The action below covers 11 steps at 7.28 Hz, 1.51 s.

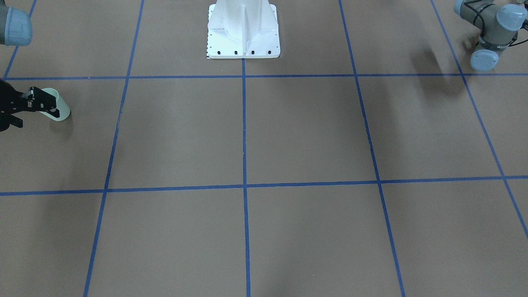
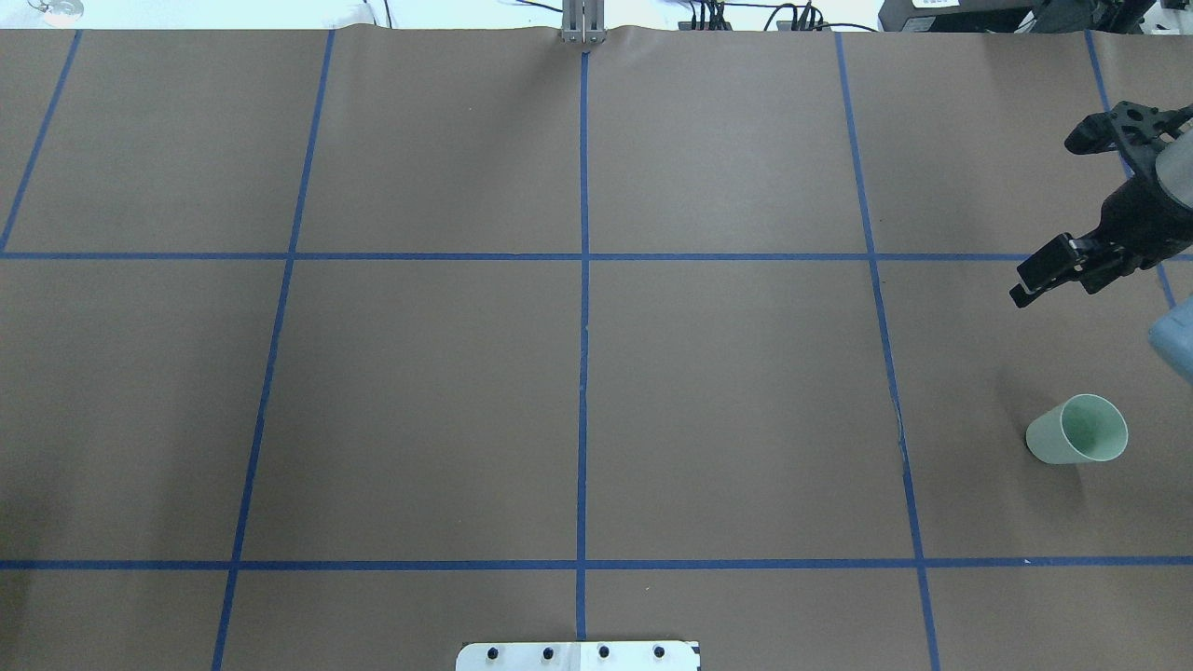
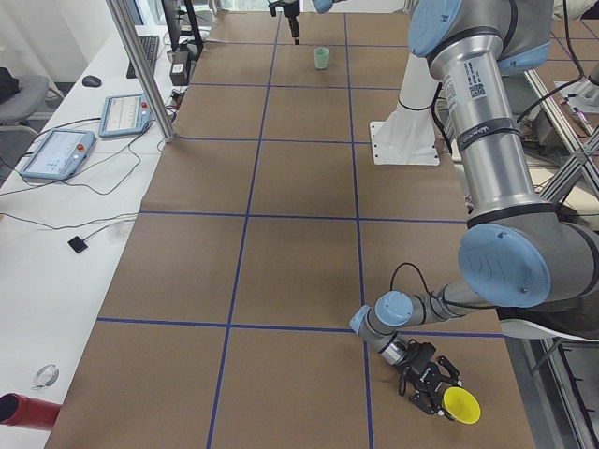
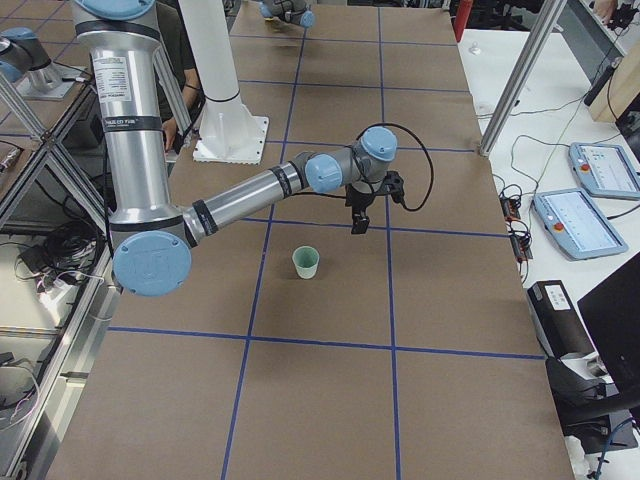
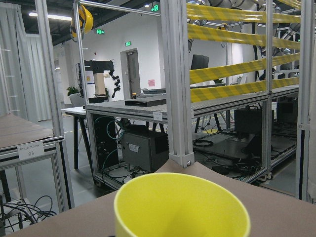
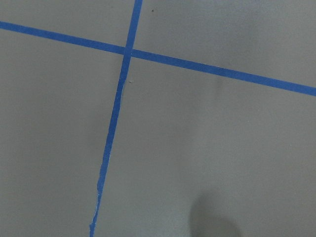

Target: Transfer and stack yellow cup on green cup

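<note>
The green cup stands upright on the brown table at the robot's right, and also shows in the front view and both side views. My right gripper is open and empty, above the table a little beyond the cup; it also shows in the front view. The yellow cup lies at the tips of my left gripper near the table's left end. Its rim fills the bottom of the left wrist view. I cannot tell whether that gripper is shut.
The white robot base stands at the table's middle on the robot's side. Blue tape lines divide the table into squares. A side desk with tablets runs along the far edge. A left arm joint hangs over a corner.
</note>
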### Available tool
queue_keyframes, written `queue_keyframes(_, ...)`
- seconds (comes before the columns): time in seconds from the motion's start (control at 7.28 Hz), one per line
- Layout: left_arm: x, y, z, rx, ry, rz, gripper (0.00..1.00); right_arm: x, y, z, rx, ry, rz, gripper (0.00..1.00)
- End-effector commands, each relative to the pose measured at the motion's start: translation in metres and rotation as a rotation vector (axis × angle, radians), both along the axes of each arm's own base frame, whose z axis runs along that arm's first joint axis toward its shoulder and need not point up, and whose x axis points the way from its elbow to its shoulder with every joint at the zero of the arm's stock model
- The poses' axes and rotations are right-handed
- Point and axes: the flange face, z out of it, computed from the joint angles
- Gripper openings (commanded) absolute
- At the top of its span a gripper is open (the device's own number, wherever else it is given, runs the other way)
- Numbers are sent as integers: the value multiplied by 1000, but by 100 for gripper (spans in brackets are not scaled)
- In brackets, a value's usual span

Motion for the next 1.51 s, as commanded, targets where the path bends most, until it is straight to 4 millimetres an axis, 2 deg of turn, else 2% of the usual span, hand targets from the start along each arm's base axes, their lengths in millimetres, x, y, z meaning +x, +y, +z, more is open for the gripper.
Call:
queue_keyframes(0.0,-29,12,6,-18,-42,3,15,-2,1,0,-2,-3,-5,100)
queue_keyframes(0.27,-54,17,12,3,-78,56,15,-2,2,-2,-8,-20,-10,100)
queue_keyframes(0.55,-63,8,15,85,-96,161,15,-3,4,-2,-22,-34,-15,100)
queue_keyframes(0.96,-57,-15,14,196,-54,310,14,-6,3,-11,-106,-46,49,100)
queue_keyframes(1.1,-58,-33,7,267,-23,356,13,-7,3,-12,-114,-58,43,100)
queue_keyframes(1.37,-54,-84,-28,447,4,467,13,-11,-2,-16,-118,-68,38,100)
